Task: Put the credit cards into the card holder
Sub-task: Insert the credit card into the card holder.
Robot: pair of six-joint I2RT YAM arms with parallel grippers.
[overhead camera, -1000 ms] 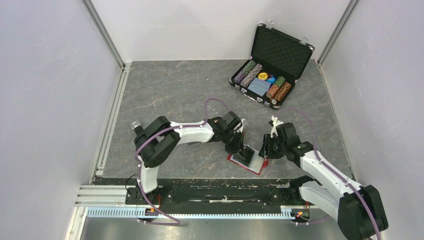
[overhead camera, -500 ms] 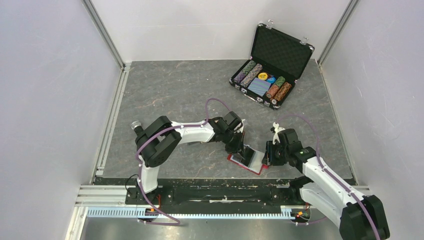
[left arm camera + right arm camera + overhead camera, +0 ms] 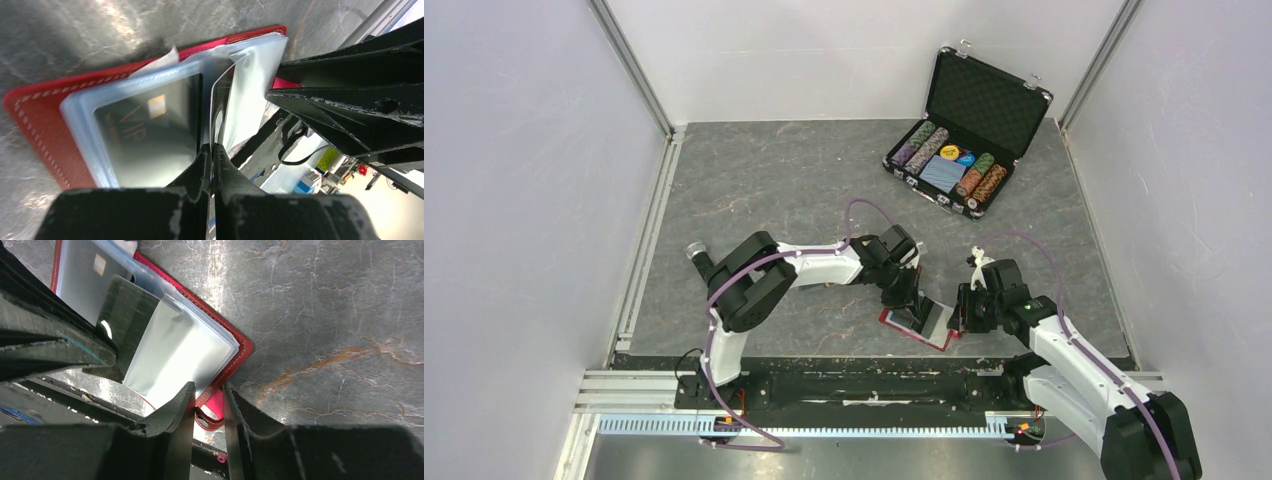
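Table [image 3: 774,180]; card [image 3: 131,315] in left gripper [image 3: 212,150]

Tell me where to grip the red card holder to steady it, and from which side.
Take the snap tab at the right end of the card holder, coming in low from the right arm's side. The holder lies open and flat, and that tab sticks out past the clear sleeves.

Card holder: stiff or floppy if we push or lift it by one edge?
Probably floppy: the card holder is a thin red folding cover, and its clear sleeves fan up loosely. Likely light, so it may slide on the glossy table when the card in the left gripper pushes in.
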